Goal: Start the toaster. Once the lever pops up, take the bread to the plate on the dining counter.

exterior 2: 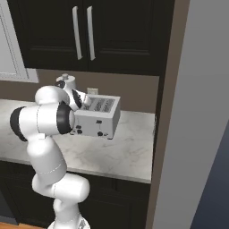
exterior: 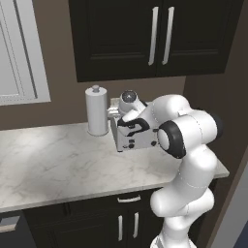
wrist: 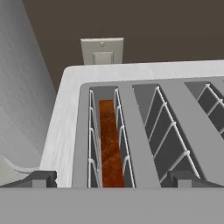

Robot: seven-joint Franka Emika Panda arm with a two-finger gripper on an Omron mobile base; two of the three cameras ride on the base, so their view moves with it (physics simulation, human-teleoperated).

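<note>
four slots (wrist: 144, 131) gape under your hand, and the far-left one holds the bread (wrist: 109, 144), so you're right over the toaster (exterior 2: 98, 117) on the marble counter (exterior: 58, 164), tucked beside the paper towel roll (exterior: 96, 110) with the wall outlet (wrist: 102, 51) behind it. your gripper (wrist: 111, 179) hangs spread wide, nothing between the tips, straddling that loaded slot from above in the hand view.

now, which step are you on? hard to say whether the lever has been pressed or has popped; the front levers aren't readable from here. if the toasting is not yet started, you're too high and too far back: bring the hand round to the front face and push down the lever on the bread's side, straight and firm. if it's done, keep the fingers aligned across the slice's thin faces, drop straight down between the wire guides, and don't snag them.

look at the slice itself: orange-brown, thin, standing on edge, sunk well down in the slot so only its top edge and a narrow strip of face show. the toaster is boxy, silver-white, with small dark knobs (exterior 2: 99, 133) on its front.
</note>
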